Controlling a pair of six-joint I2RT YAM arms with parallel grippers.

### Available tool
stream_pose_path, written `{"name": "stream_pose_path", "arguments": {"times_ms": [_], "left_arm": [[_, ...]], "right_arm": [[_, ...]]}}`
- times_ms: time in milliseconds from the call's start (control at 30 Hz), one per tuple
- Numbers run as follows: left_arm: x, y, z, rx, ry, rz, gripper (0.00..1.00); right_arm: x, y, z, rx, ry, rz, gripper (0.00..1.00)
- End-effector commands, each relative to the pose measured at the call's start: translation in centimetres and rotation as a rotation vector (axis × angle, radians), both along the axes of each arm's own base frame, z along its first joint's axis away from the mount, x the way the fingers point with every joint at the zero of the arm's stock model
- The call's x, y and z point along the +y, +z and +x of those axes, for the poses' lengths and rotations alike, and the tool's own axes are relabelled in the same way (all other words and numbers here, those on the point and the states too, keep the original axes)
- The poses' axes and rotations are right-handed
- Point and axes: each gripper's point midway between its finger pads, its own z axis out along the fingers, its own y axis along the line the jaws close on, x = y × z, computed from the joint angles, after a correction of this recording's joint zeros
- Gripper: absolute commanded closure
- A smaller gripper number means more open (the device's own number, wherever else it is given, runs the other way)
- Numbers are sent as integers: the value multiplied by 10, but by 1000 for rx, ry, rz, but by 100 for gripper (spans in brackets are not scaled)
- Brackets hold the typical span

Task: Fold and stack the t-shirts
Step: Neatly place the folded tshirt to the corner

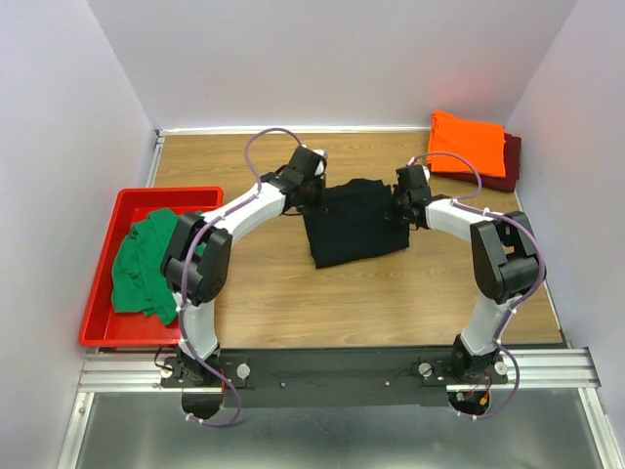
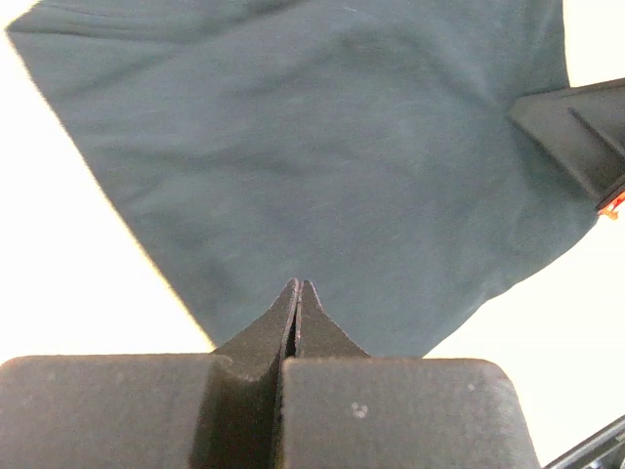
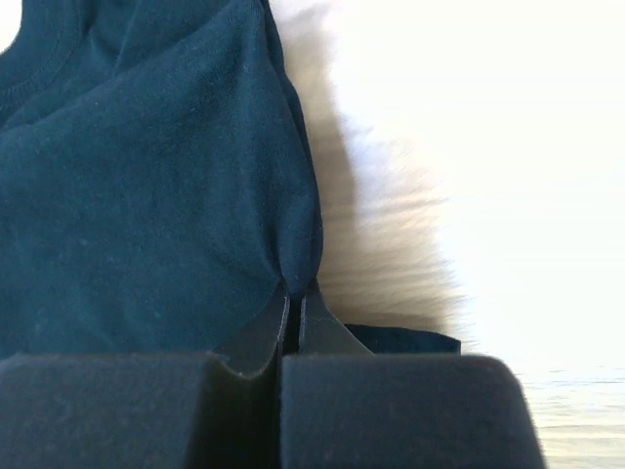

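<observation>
The black t-shirt [image 1: 354, 223] lies partly folded in the middle of the table. My left gripper [image 1: 311, 182] is shut at its far left corner; in the left wrist view the closed tips [image 2: 298, 285] hover above the black cloth [image 2: 322, 147]. My right gripper [image 1: 400, 200] is shut on the shirt's right edge, and the cloth [image 3: 146, 195] bunches into its tips [image 3: 296, 290]. The orange t-shirt [image 1: 467, 143] lies folded on the maroon t-shirt [image 1: 508, 161] at the far right corner. The green t-shirt [image 1: 145, 260] lies crumpled in the tray.
The red plastic tray [image 1: 107, 327] sits at the table's left edge. White walls close off the back and both sides. The right gripper's finger [image 2: 576, 137] shows at the shirt's edge in the left wrist view.
</observation>
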Motion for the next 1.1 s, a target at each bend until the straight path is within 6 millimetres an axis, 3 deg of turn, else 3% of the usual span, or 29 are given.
{"name": "stream_pose_path", "arguments": {"times_ms": [0, 200, 400, 800, 1067], "left_arm": [[28, 33, 10, -76, 15, 37, 100], [52, 42, 10, -99, 33, 57, 100], [67, 35, 10, -90, 45, 68, 100], [76, 22, 17, -73, 40, 60, 100], [82, 7, 15, -56, 36, 55, 100]], "right_arm": [[-38, 15, 21, -42, -68, -228, 99], [-59, 28, 47, -85, -76, -400, 100], [-79, 56, 78, -142, -115, -587, 99], [-94, 93, 143, -214, -158, -787, 99], [-122, 130, 185, -275, -212, -835, 100]]}}
